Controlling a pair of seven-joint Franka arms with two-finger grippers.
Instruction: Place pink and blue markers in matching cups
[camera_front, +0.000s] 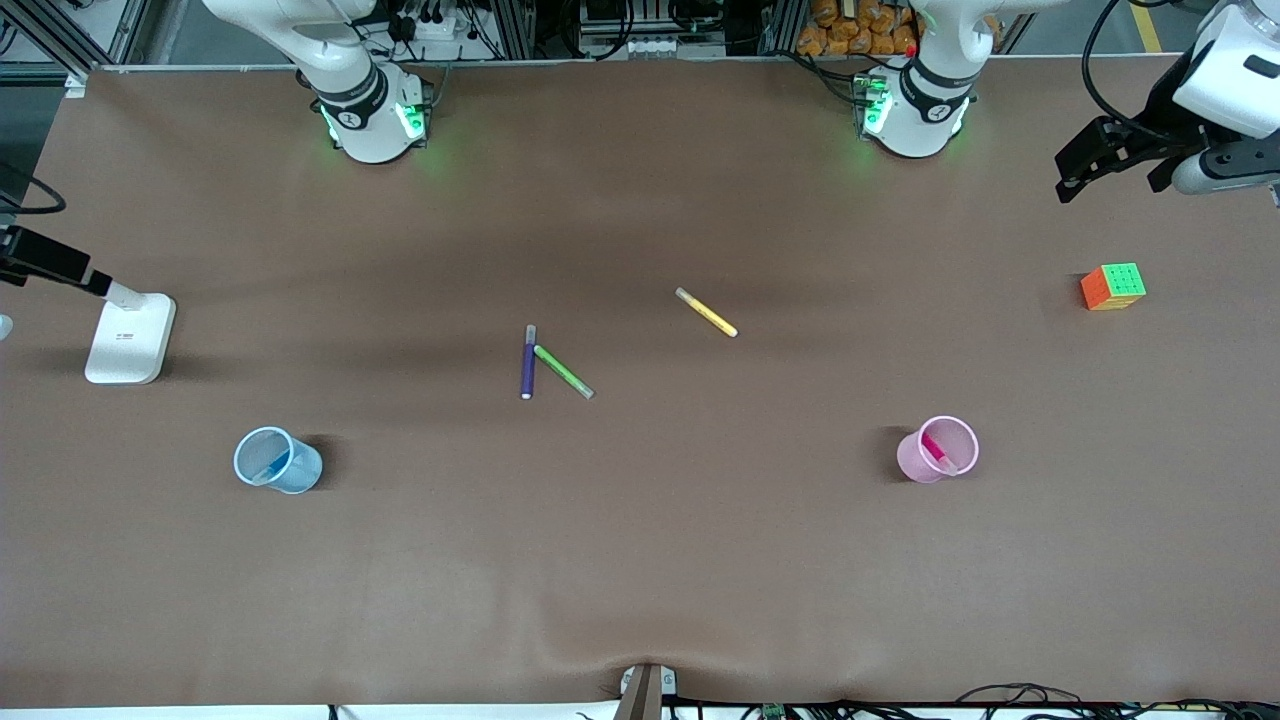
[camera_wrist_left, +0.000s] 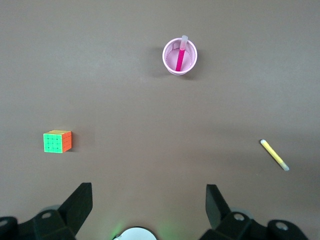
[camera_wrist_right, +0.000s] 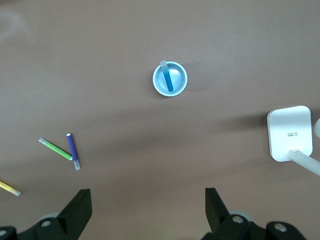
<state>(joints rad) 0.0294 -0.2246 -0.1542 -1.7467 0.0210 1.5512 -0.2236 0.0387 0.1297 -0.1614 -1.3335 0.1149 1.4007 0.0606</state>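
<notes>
The pink marker (camera_front: 938, 452) stands inside the pale pink cup (camera_front: 912, 460) toward the left arm's end of the table. It shows in the left wrist view as well, marker (camera_wrist_left: 180, 57) in cup (camera_wrist_left: 168, 64). The blue marker (camera_front: 268, 470) stands inside the pale blue cup (camera_front: 303, 472) toward the right arm's end. In the right wrist view the marker (camera_wrist_right: 167, 80) leans in the cup (camera_wrist_right: 181, 86). My left gripper (camera_front: 1110, 180) is open and empty, high near the table's edge at the left arm's end. My right gripper (camera_wrist_right: 148, 197) is open and empty, high over bare table, at the left edge of the front view.
A dark purple marker (camera_front: 527, 362) and a green marker (camera_front: 565, 372) lie touching near the table's middle, a yellow marker (camera_front: 707, 313) lies beside them. A colourful cube (camera_front: 1113, 287) sits under the left gripper's end. A white stand base (camera_front: 130, 338) sits at the right arm's end.
</notes>
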